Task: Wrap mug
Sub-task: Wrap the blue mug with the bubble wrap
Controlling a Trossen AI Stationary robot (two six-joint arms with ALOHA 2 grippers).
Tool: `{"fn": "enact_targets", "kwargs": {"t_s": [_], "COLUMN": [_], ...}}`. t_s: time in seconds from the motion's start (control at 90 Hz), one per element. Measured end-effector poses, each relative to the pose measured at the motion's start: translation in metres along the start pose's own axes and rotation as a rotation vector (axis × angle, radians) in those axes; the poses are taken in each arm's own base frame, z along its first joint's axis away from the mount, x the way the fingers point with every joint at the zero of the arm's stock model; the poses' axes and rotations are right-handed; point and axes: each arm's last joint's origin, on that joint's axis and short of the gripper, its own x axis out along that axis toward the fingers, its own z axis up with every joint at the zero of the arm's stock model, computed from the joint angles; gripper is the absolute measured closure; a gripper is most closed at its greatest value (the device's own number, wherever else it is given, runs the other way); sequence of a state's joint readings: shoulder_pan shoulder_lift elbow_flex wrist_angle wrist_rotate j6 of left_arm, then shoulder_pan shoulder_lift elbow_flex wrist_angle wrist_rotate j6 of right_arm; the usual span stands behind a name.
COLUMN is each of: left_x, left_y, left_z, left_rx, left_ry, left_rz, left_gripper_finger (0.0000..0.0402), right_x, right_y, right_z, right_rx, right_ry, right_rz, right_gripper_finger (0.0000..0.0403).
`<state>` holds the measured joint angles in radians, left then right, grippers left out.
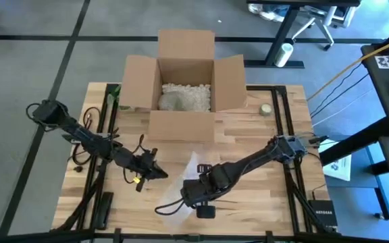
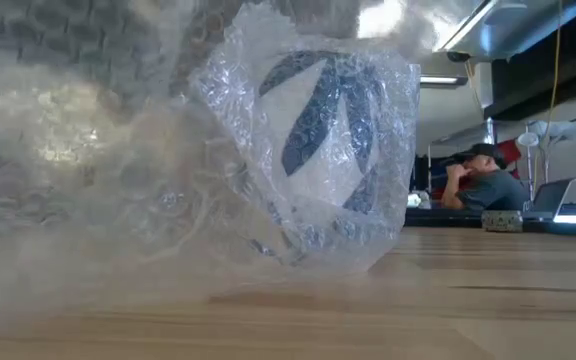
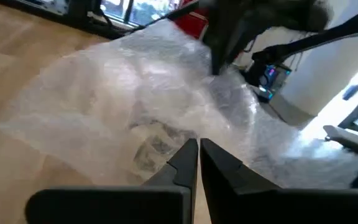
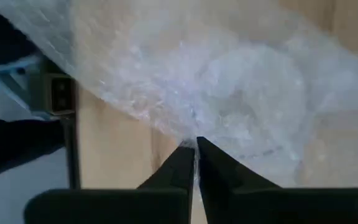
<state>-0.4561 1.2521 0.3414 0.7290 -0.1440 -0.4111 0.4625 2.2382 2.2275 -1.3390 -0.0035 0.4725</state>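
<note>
On the back of the wooden desk [image 1: 248, 135], an open cardboard box [image 1: 184, 81] is seen. Near the front edge, the mug [image 2: 323, 140] is covered in bubble wrap [image 2: 268, 160], whose edge is pinched by the right end effector [image 4: 195, 144]. The left end effector [image 3: 199, 144] is held pressed together beside the wrap.

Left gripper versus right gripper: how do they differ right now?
The right gripper is pinched on the edge of the bubble wrap; the left gripper is shut on nothing, short of the wrap. In the high view the right gripper sits over the wrap at the table's front edge, while the left gripper waits beside it. Both have their fingers closed.
</note>
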Motion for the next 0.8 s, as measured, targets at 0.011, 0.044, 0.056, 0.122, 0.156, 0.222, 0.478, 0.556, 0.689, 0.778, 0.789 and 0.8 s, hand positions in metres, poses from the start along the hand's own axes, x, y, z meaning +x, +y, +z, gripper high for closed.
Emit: {"fn": "enact_targets", "kwargs": {"t_s": [0.011,0.044,0.056,0.122,0.156,0.222,0.478,0.556,0.689,0.778,0.789,0.8], "left_x": [0.001,0.002,0.002,0.004,0.006,0.007,0.008,0.008,0.008,0.008,0.008,0.008], "left_y": [0.000,-0.002,-0.002,-0.004,-0.005,-0.006,-0.006,-0.006,-0.005,-0.005,-0.005,-0.005], "left_z": [0.000,0.002,0.003,0.005,0.007,0.010,0.010,0.008,0.007,0.007,0.007,0.007], "left_rx": [0.001,0.007,0.010,0.028,0.033,0.040,0.037,0.031,0.031,0.029,0.029,0.029], "left_ry": [0.002,0.005,0.006,0.020,0.023,0.021,0.039,0.057,0.068,0.075,0.074,0.074], "left_rz": [-0.001,-0.004,-0.005,-0.002,-0.001,-0.002,0.006,0.013,0.018,0.021,0.021,0.021], "left_gripper_finger": [0.0402,0.0402,0.0402,0.0402,0.0402,0.0402,0.0402,0.0402,0.0402,0.0402,0.0402,0.0402], "right_x": [0.002,0.005,0.006,0.013,0.016,0.021,0.025,0.021,0.008,0.002,0.002,0.002], "right_y": [0.000,-0.001,-0.001,-0.003,-0.004,-0.010,-0.014,-0.013,-0.011,-0.009,-0.009,-0.009], "right_z": [0.000,0.000,0.000,0.003,0.005,0.006,0.003,0.000,-0.004,-0.006,-0.006,-0.006], "right_rx": [0.000,0.001,0.001,0.001,0.003,0.016,0.060,0.074,0.098,0.110,0.111,0.113], "right_ry": [0.004,0.007,0.005,-0.016,-0.026,-0.013,0.040,0.048,0.043,0.032,0.032,0.031], "right_rz": [-0.002,-0.005,-0.005,0.004,0.009,0.015,0.032,0.033,0.040,0.048,0.048,0.048], "right_gripper_finger": [0.0402,0.0402,0.0402,0.0402,0.0402,0.0402,0.0402,0.0402,0.0402,0.0402,0.0402,0.0402]}}
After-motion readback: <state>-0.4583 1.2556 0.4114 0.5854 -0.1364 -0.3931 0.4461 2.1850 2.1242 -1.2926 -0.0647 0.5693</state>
